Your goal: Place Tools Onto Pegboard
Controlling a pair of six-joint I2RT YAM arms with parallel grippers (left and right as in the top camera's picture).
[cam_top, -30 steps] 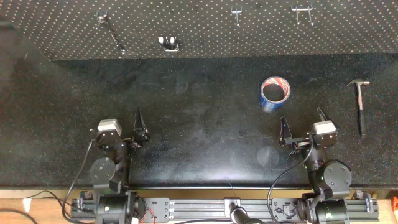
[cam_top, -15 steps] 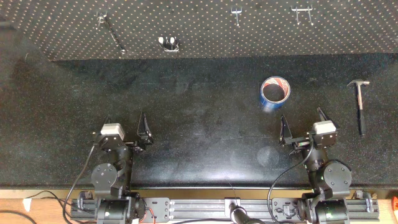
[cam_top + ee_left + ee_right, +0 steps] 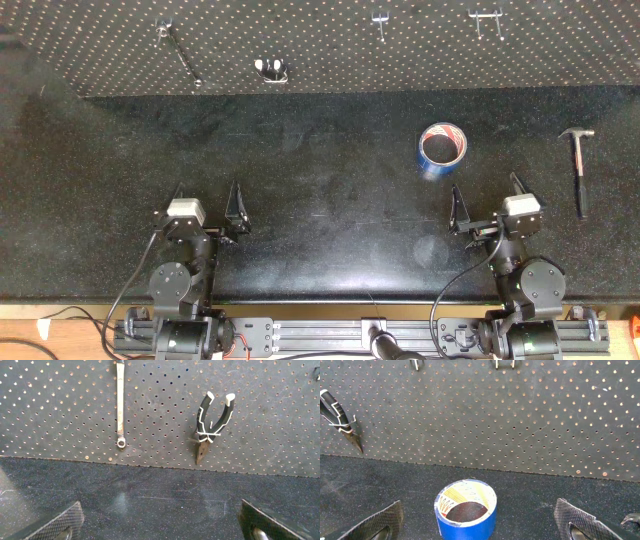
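- Currently, left gripper (lower left): jaws wide apart, holding nothing.
- Right gripper (lower right): same condition.
- Tape roll, hammer: on table, right side.
- Wrench, pliers: hanging on pegboard, upper left.

The wrench is bright bare metal. The pegboard looks matt and perforated, the desk smooth and speckled, the tape roll smooth and glossy.

Black worktop, possibly wooden floor
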